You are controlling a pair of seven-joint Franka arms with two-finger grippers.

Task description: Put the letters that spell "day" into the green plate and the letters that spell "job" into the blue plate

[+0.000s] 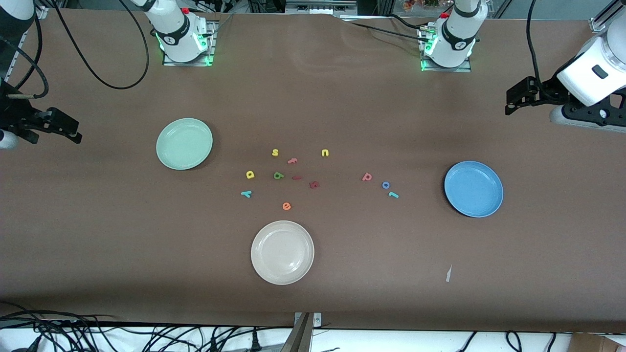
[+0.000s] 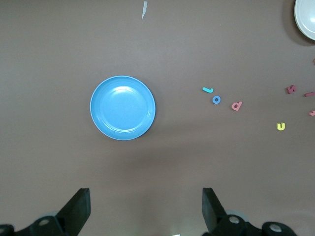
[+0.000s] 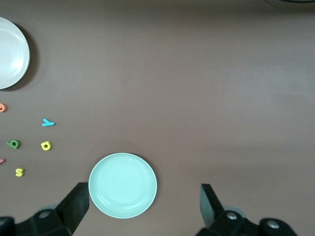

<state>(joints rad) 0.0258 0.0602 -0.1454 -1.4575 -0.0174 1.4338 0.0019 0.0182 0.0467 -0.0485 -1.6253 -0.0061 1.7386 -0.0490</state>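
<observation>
Both grippers are hanging up in the air with their fingers spread wide, nothing between them. The left gripper (image 2: 145,209) is waiting over the left arm's end of the table, and the blue plate (image 2: 122,107) is sitting empty on the table below its open fingers (image 2: 212,209), out ahead of them in the wrist view. Out past the plate from there, the teal j (image 2: 207,90), the blue o (image 2: 216,100) and the pinkish-red b (image 2: 237,105) are lying in a tight little row, just beside each other but not touching.

The right gripper (image 3: 144,209) is idling over the right arm's end, fingers (image 3: 74,206) parted just the same, with the green plate (image 3: 122,185) showing right between them on the table below, also empty. Off to the side of that plate, the teal y (image 3: 47,123), the yellow d (image 3: 46,145) and the dark green a (image 3: 14,144) are resting near one another, with a yellow s (image 3: 19,172) close by.

Between the two letter groups there's a scatter of extras: a yellow u (image 1: 325,153), an orange e (image 1: 286,206) and some reddish letters (image 1: 314,185). A cream-white plate (image 1: 282,252) is sitting nearer the front camera than all the letters.
</observation>
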